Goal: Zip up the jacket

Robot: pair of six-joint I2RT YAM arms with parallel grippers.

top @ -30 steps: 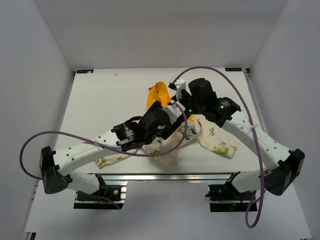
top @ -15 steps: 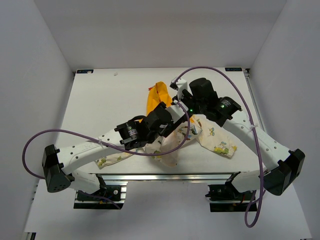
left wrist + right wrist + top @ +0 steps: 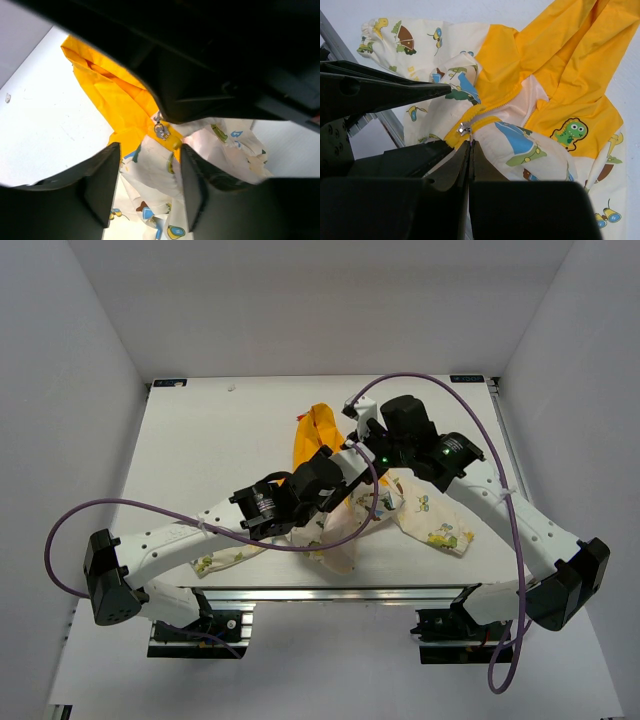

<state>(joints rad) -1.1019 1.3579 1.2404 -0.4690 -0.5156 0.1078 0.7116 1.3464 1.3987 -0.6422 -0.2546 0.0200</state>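
Observation:
The jacket (image 3: 345,515) lies crumpled mid-table, cream with cartoon prints, its yellow hood (image 3: 318,430) toward the back. In the right wrist view the jacket (image 3: 545,85) shows its yellow zipper with a silver slider (image 3: 464,129). My right gripper (image 3: 471,142) is shut on the slider's pull tab. In the left wrist view the slider (image 3: 161,131) sits just beyond my left gripper (image 3: 150,150), which is open with printed fabric between its fingers (image 3: 102,185). In the top view both grippers meet over the jacket, left (image 3: 345,462) and right (image 3: 362,448).
The white table (image 3: 200,440) is walled by white panels on three sides. One sleeve (image 3: 215,560) trails to the front left under the left arm, the other (image 3: 440,530) to the front right. Purple cables loop off both arms. The metal front rail (image 3: 320,592) edges the table.
The left arm has shifted only slightly, its gripper still close to the right gripper over the jacket. The right gripper has barely moved.

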